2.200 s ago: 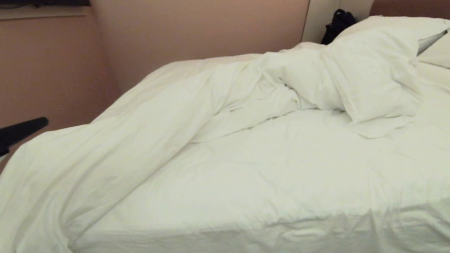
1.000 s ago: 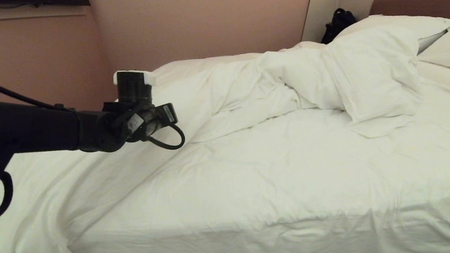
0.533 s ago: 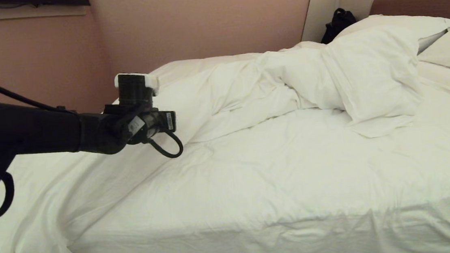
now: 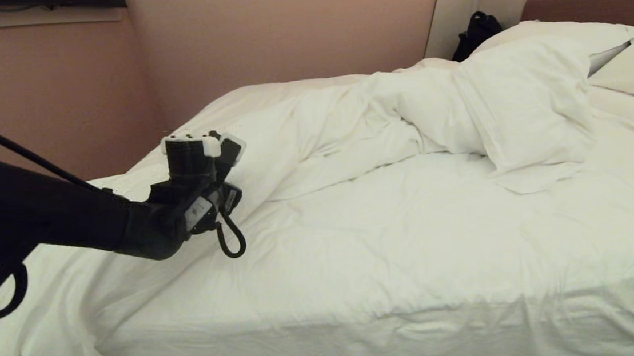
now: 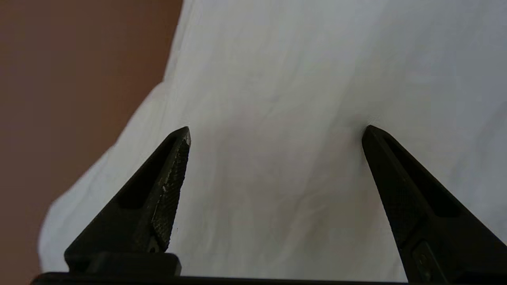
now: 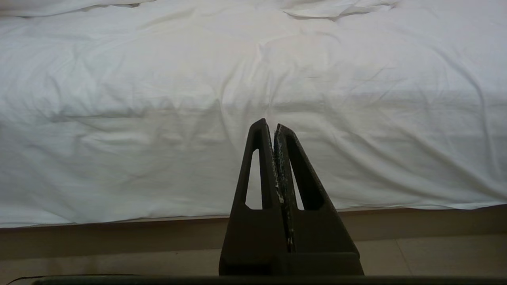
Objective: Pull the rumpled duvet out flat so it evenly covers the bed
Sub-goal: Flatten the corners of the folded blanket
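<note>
I judge the job barely begun: the duvet (image 4: 346, 118) lies bunched along the bed's (image 4: 361, 289) far left side, my left tool (image 5: 276, 132) gapes empty over it, right tool (image 6: 274, 127) closed, parked.

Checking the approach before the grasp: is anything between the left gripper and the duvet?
Nothing visible. The left gripper, jaws wide open, faces bare duvet fabric near the bed's left edge, with only white cloth showing between its fingers.
</note>
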Tool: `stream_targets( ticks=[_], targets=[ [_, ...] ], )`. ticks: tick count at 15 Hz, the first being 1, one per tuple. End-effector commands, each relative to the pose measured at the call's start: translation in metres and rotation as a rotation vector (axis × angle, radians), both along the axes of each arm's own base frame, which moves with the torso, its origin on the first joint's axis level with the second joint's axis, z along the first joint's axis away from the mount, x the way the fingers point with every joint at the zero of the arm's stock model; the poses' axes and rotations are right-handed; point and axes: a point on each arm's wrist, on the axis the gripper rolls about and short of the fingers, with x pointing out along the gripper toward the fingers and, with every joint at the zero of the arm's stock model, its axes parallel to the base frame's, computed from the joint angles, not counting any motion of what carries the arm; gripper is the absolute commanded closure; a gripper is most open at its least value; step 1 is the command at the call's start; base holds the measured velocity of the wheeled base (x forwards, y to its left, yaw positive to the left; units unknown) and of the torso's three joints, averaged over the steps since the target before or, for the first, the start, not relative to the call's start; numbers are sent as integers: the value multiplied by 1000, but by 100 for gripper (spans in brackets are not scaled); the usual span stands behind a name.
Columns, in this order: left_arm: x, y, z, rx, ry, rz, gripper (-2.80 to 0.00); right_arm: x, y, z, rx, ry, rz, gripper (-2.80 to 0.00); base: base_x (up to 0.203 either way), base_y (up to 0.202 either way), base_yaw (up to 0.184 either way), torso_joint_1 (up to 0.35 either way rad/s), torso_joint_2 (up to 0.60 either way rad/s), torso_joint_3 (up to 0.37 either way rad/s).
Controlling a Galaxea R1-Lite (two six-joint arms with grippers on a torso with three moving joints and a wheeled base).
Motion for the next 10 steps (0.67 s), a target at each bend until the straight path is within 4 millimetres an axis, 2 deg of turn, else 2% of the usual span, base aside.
stream_targets(
  ticks=[1,3,5,7,10],
  targets=[
    [4,-2,-19,45,29,-4,-280,0,0,0,0,-1,0,0,0,0,0,0,0,0],
    [17,-7,-40,62,63,-4,-280,0,0,0,0,-1,0,0,0,0,0,0,0,0],
    [30,-10,-51,75,64,27,-280,0,0,0,0,-1,0,0,0,0,0,0,0,0],
    [47,6,-57,75,58,86,-280,0,0,0,0,-1,0,0,0,0,0,0,0,0],
    [61,8,-72,73,65,101,-280,0,0,0,0,-1,0,0,0,0,0,0,0,0]
  ],
)
